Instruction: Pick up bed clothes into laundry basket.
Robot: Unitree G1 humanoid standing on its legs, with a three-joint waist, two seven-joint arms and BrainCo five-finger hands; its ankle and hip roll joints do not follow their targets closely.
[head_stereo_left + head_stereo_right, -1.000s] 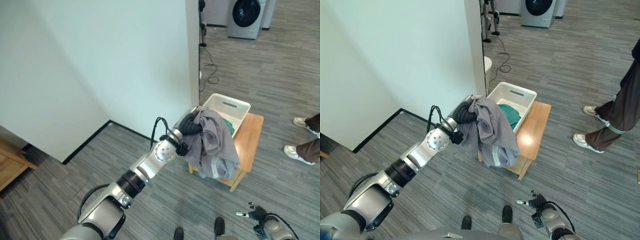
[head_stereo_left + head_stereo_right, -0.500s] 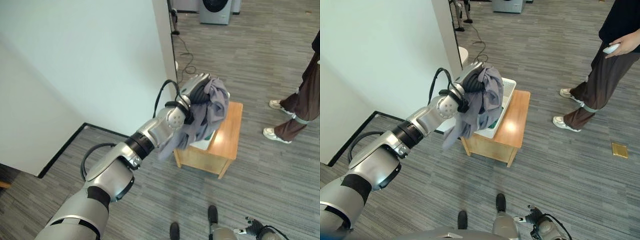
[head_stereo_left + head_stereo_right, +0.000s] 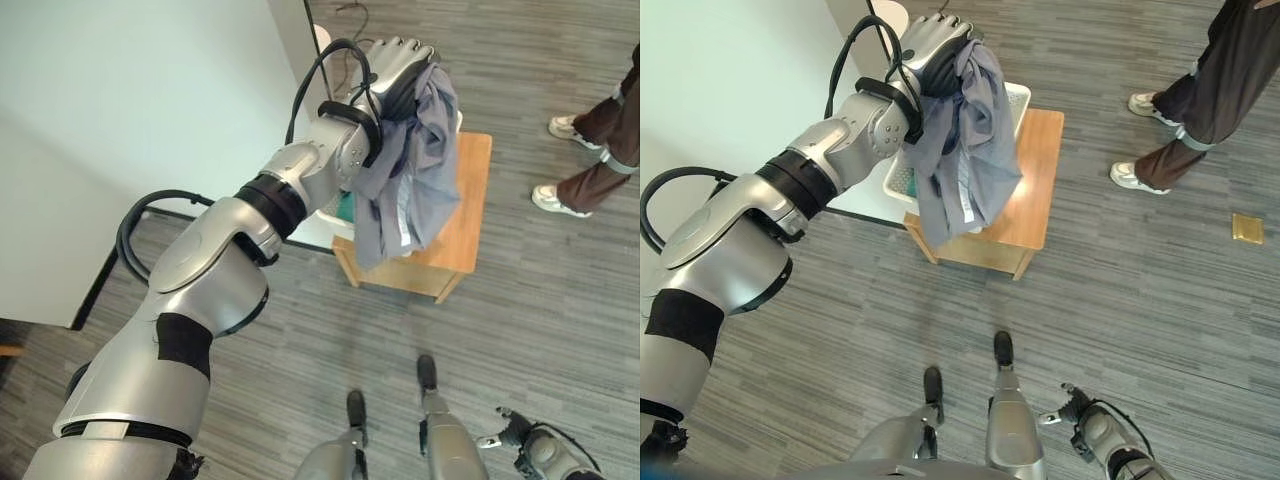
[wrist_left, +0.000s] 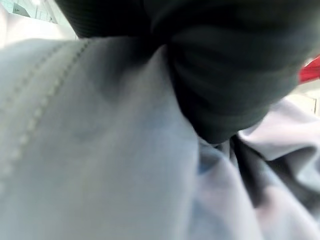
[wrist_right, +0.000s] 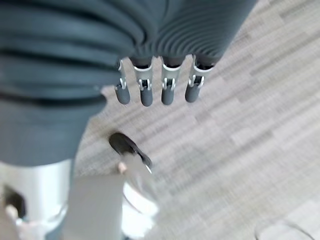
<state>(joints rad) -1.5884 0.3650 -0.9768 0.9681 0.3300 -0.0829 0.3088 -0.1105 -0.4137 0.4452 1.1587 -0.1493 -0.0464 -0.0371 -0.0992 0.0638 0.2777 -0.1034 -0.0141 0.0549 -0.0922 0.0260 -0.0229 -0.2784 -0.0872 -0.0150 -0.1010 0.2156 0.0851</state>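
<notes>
Matt grey cloth garment (image 3: 415, 160); wooden stool (image 3: 468, 225)

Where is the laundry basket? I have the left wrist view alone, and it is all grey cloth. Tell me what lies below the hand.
Observer: The left hand holds the grey garment up over the white laundry basket, which stands on a small wooden table.
Operator: Report the right hand before I release.
Observer: The right hand hangs low at the robot's side, fingers straight, holding nothing.
Operator: Check for anyone nearby.
Observer: A person stands on the floor beyond the table's far side.
</notes>
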